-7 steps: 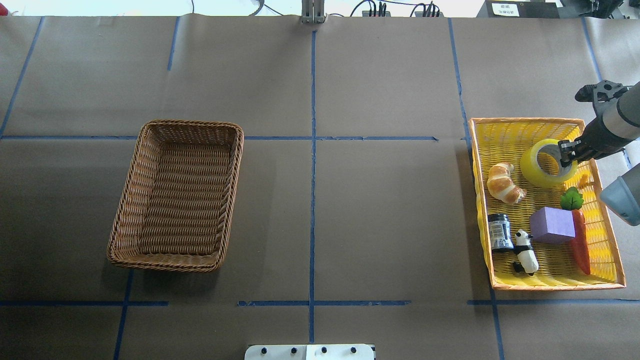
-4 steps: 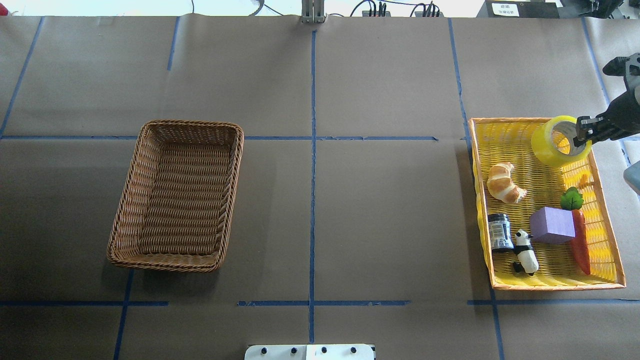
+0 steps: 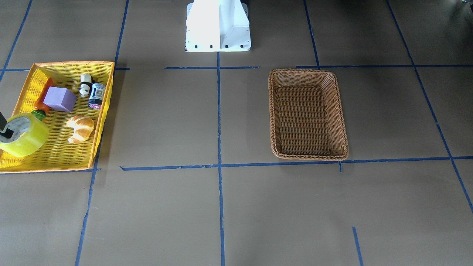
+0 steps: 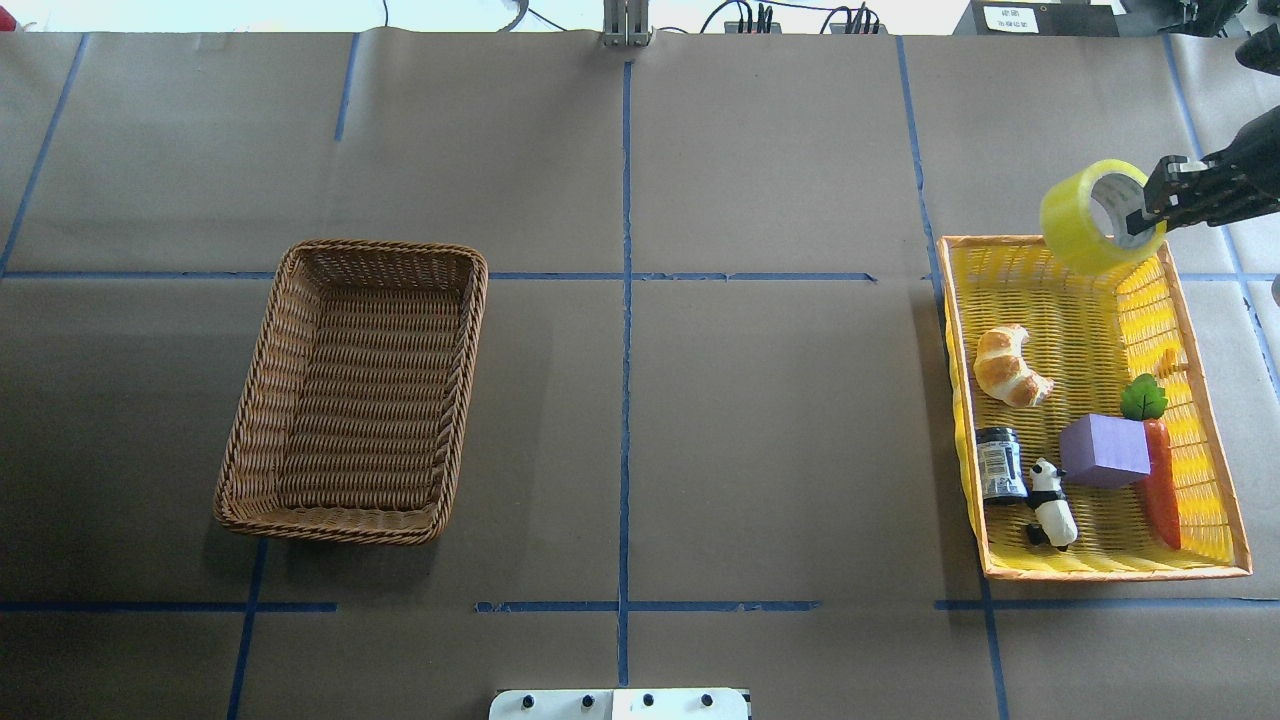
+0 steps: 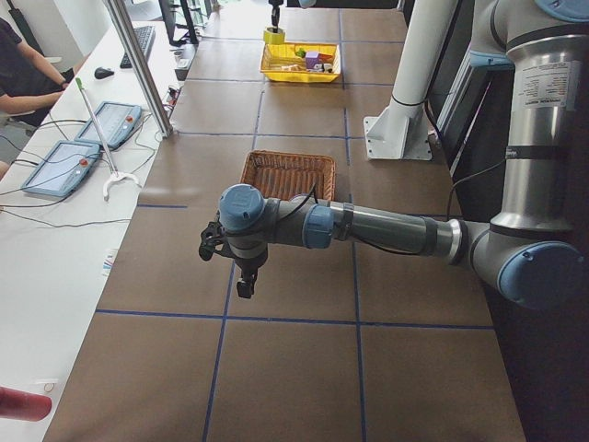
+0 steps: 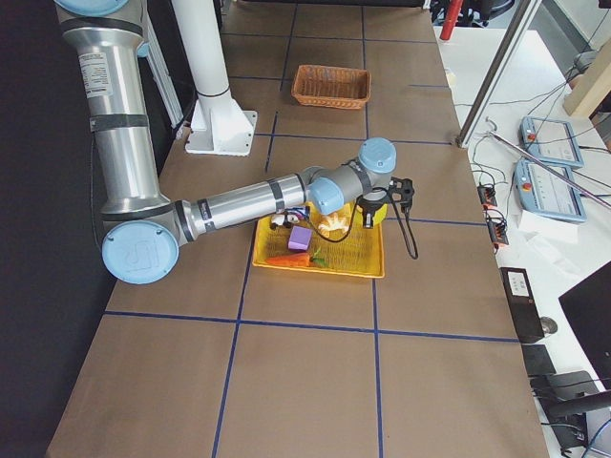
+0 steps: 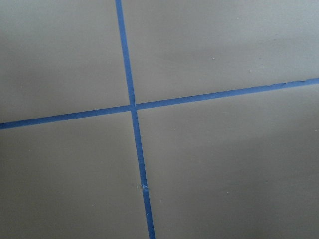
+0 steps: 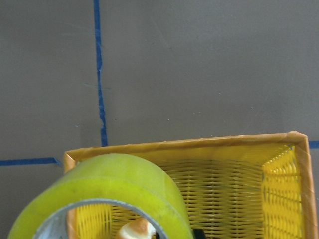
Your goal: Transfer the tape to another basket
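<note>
The yellow-green tape roll (image 4: pixel 1085 222) hangs in the air over the far rim of the yellow basket (image 4: pixel 1010 241). My right gripper (image 4: pixel 1148 207) is shut on the roll's wall, one finger inside the core. The tape also shows in the front-facing view (image 3: pixel 26 138) and fills the bottom of the right wrist view (image 8: pixel 109 189). The brown wicker basket (image 4: pixel 385 249) stands empty on the left half of the table. My left gripper (image 5: pixel 241 287) shows only in the exterior left view, above bare table near the wicker basket (image 5: pixel 288 158); I cannot tell if it is open or shut.
The yellow basket holds a croissant (image 4: pixel 1010 366), a purple block (image 4: pixel 1100 450), a carrot (image 4: pixel 1162 485), a panda figure (image 4: pixel 1052 505) and a dark jar (image 4: pixel 998 462). Blue tape lines cross the brown paper table. The robot's white base (image 3: pixel 218 26) stands at the near edge.
My right gripper has lifted the tape out of the yellow basket and carried it up and toward the far rim. The other objects have not moved.
</note>
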Robot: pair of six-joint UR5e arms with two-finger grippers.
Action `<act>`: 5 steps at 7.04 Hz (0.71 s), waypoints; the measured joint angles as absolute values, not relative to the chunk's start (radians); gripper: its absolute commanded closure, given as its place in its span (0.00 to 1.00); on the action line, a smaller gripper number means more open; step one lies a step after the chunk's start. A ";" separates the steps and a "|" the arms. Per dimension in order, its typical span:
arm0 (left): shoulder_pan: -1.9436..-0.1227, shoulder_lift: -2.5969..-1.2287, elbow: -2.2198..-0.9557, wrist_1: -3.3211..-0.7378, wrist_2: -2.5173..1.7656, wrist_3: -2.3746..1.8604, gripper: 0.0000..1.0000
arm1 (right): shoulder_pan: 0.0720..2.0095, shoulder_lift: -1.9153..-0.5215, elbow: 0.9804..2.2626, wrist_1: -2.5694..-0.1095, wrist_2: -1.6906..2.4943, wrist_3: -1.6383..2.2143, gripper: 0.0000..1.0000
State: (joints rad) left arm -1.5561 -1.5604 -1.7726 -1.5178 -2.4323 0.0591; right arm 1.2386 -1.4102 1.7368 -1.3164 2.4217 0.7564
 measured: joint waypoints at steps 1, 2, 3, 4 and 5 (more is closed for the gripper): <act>-1.553 -1.570 -1.781 -1.548 -2.434 0.019 0.00 | 1.218 -1.375 1.760 -1.315 2.427 0.839 0.99; -1.540 -1.578 -1.784 -1.616 -2.434 -0.049 0.00 | 1.184 -1.341 1.786 -1.314 2.423 0.922 0.99; -1.500 -1.582 -1.784 -1.725 -2.432 -0.181 0.00 | 1.143 -1.308 1.808 -1.313 2.398 1.001 1.00; -1.443 -1.587 -1.782 -1.850 -2.430 -0.365 0.00 | 1.094 -1.283 1.836 -1.312 2.342 1.081 1.00; -1.391 -1.600 -1.778 -1.967 -2.429 -0.558 0.00 | 1.050 -1.269 1.861 -1.289 2.292 1.163 1.00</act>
